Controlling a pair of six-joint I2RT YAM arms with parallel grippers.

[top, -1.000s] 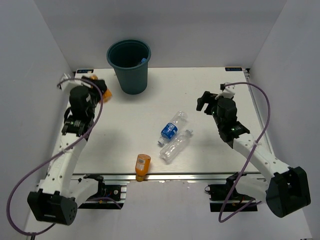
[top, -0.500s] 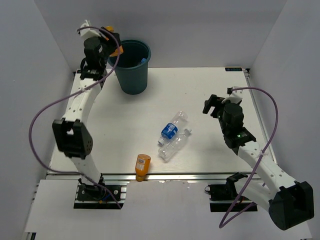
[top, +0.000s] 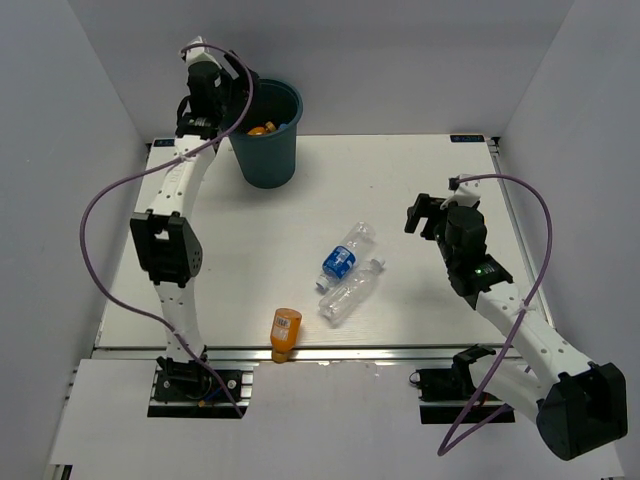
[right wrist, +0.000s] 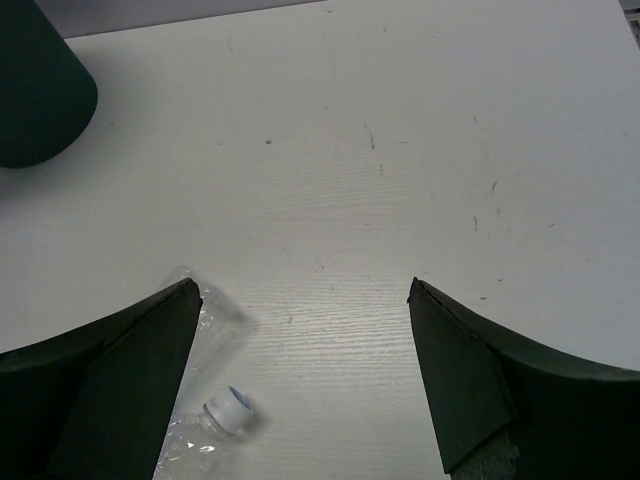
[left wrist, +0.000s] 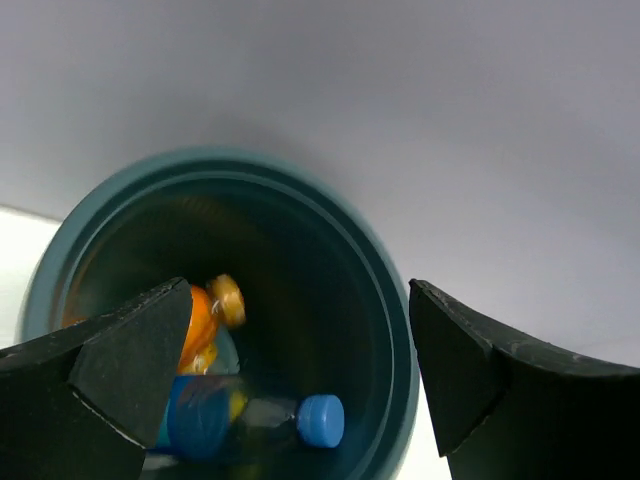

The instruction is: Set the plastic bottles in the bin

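Observation:
The dark teal bin (top: 262,135) stands at the back left of the table. My left gripper (top: 226,93) is open and empty over its left rim. An orange bottle (top: 260,129) lies inside the bin. In the left wrist view my open left gripper (left wrist: 298,290) looks down into the bin (left wrist: 395,330), where the orange bottle (left wrist: 205,320) rests on a blue-capped clear bottle (left wrist: 250,425). A blue-labelled bottle (top: 342,258), a plain clear bottle (top: 350,292) and another orange bottle (top: 285,333) lie on the table. My right gripper (top: 425,212) is open and empty, to the right of them.
In the right wrist view my open right gripper (right wrist: 300,290) hovers over bare white table, with the plain bottle's white cap (right wrist: 225,410) at lower left and the bin's side (right wrist: 40,90) at upper left. Grey walls enclose the table.
My left arm swung from the table's left side up to the bin with the orange bottle and let it go; the bottle now lies in the bin. My right arm shifted slightly.

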